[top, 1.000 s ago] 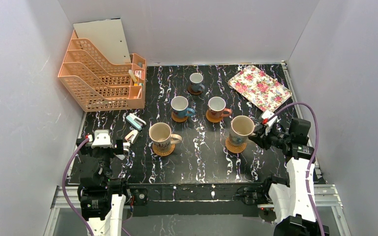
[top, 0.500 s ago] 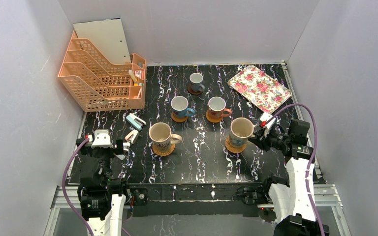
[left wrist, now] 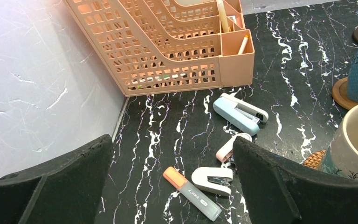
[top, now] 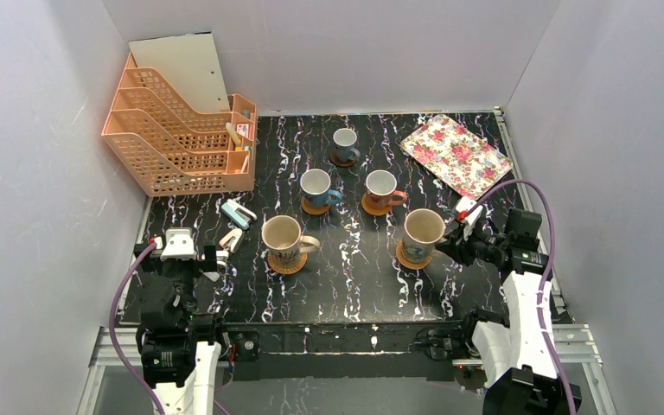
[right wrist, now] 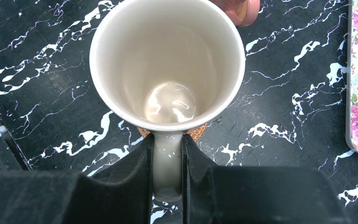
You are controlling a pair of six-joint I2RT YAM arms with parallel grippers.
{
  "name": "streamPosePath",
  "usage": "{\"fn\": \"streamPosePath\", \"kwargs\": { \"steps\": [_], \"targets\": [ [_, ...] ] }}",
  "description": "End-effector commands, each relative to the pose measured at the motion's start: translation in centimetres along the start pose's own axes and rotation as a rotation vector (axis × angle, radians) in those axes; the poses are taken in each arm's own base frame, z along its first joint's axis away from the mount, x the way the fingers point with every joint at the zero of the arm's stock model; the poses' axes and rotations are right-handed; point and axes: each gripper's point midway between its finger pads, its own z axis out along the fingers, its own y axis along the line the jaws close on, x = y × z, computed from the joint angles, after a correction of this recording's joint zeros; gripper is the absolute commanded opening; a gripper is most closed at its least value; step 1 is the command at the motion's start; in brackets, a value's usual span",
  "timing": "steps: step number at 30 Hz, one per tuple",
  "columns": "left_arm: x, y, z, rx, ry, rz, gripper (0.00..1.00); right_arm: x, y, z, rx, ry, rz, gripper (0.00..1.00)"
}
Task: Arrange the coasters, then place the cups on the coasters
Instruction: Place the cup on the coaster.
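Note:
My right gripper (right wrist: 167, 140) is shut on the handle of a large beige cup (right wrist: 168, 60), which stands over a wicker coaster (top: 411, 257) at the table's right front. Only a sliver of that coaster (right wrist: 198, 133) shows under the cup. From above, the right gripper (top: 446, 245) is just right of this cup (top: 423, 228). The other beige cup (top: 282, 235), a blue cup (top: 316, 185), the brownish-orange cup (top: 381, 186) and a small blue cup (top: 345, 141) each sit on a coaster. My left gripper (left wrist: 171, 144) is open and empty at the left front.
An orange file rack (top: 181, 130) fills the back left. A floral tray (top: 456, 154) lies at the back right. A blue stapler (left wrist: 240, 113), a white stapler (left wrist: 210, 179), a pink one (left wrist: 227, 150) and an orange-capped highlighter (left wrist: 191, 193) lie below my left gripper.
The right gripper and the beige cup in it have edged slightly left over the wicker coaster. The left arm has not moved.

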Motion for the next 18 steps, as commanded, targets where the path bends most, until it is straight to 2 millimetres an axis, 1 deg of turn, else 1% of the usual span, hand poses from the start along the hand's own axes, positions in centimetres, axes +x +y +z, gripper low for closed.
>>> {"fn": "streamPosePath", "kwargs": {
  "steps": [1,18],
  "targets": [
    [-0.63,0.35,-0.3,-0.012,-0.016,0.0,0.98,-2.74,0.0,0.05,-0.026,-0.109,-0.105,0.01],
    [-0.63,0.36,-0.31,-0.013,-0.016,0.001,0.98,-2.53,-0.34,0.2,-0.014,-0.105,-0.098,0.01]
  ]
}}
